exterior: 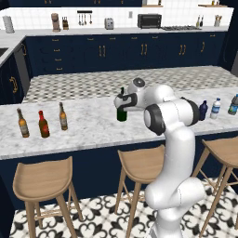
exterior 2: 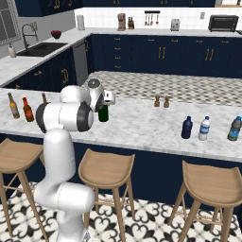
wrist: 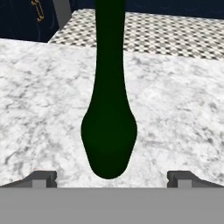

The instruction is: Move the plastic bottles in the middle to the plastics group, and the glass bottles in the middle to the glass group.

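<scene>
Between the open end effector [wrist: 112,177] fingertips stands the green wine bottle [wrist: 109,131]

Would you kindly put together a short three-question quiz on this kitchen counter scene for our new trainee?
1. True or false: the gripper is shut on the tall dark green wine bottle.
2. Which bottle stands between the two slim amber-brown beer bottles? A) short reddish-brown bottle with red top B) small clear water bottle with blue cap C) a white milk jug
3. Fill in: the squat dark navy-blue bottle stands beside the ____ bottle.

Key: 1. False: the fingers stand open on either side of it. 2. A. 3. Water.
</scene>
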